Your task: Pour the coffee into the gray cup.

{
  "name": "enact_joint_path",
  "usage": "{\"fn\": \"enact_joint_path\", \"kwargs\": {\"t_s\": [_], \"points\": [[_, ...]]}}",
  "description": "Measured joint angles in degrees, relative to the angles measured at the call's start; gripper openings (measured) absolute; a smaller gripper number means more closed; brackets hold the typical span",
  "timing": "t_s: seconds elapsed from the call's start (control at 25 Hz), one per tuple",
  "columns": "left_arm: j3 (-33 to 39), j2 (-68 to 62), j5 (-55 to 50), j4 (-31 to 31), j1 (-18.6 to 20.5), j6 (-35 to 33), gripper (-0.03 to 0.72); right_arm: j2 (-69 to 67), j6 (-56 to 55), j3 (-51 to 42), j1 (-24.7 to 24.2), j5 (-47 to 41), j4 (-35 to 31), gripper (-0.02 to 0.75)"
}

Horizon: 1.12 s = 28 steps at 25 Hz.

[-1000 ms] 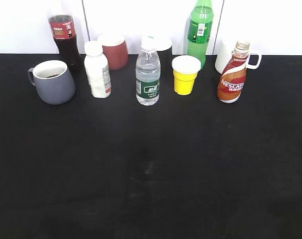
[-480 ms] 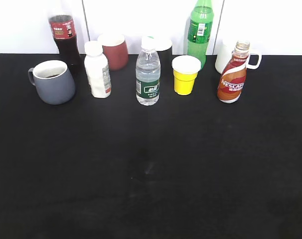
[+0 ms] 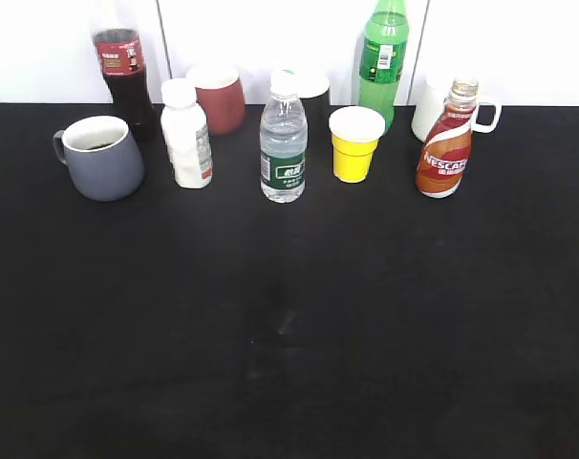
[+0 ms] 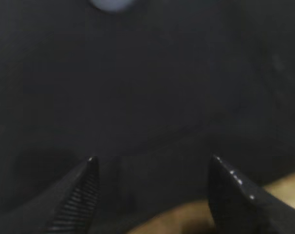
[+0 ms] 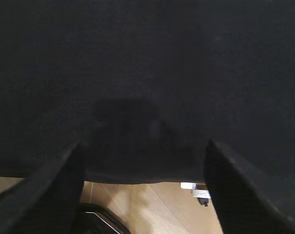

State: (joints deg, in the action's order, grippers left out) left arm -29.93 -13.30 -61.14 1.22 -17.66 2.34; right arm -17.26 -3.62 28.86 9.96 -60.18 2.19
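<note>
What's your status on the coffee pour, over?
Left gripper and right gripper open, empty, over bare table. Coffee upright far right, untouched. Gray cup far left; bottles and yellow cup stand between.

The table (image 3: 289,316) is covered in matt black cloth with a fine weave; below the jaws of the right gripper (image 5: 143,151) its edge gives way to pale, smooth wood. The fingers (image 4: 82,195) of the left gripper (image 4: 152,161) are black plastic with ribbed inner faces. The coffee (image 3: 444,142) has a glossy printed wrap and a clear neck. The gray cup (image 3: 100,158) looks like satin-glazed ceramic. The water bottle (image 3: 283,137) is clear, shiny plastic.
</note>
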Motion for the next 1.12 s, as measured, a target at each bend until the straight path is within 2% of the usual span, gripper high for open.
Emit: {"fn": "enact_joint_path", "kwargs": {"t_s": [0.16, 0.28, 0.44, 0.76, 1.12], "points": [[0.00, 7.78, 0.13, 0.00, 11.76, 0.00, 0.512, 5.05, 0.00, 0.00, -7.04, 0.13, -0.08, 0.572], [0.00, 12.61, 0.14, 0.00, 17.98, -0.05, 0.486, 13.95, 0.00, 0.00, -11.60, 0.13, -0.14, 0.572], [0.10, 13.66, 0.13, 0.00, 18.69, -0.05, 0.447, 17.78, 0.00, -0.06, -12.94, 0.17, -0.52, 0.572], [0.17, 13.66, 0.13, 0.00, 18.69, -0.05, 0.436, 17.78, 0.00, -0.06, -13.05, 0.17, -0.58, 0.572], [0.17, 13.66, 0.13, 0.00, 18.69, -0.05, 0.322, 17.78, -0.01, -0.06, -13.05, 0.17, -0.58, 0.572]]}}
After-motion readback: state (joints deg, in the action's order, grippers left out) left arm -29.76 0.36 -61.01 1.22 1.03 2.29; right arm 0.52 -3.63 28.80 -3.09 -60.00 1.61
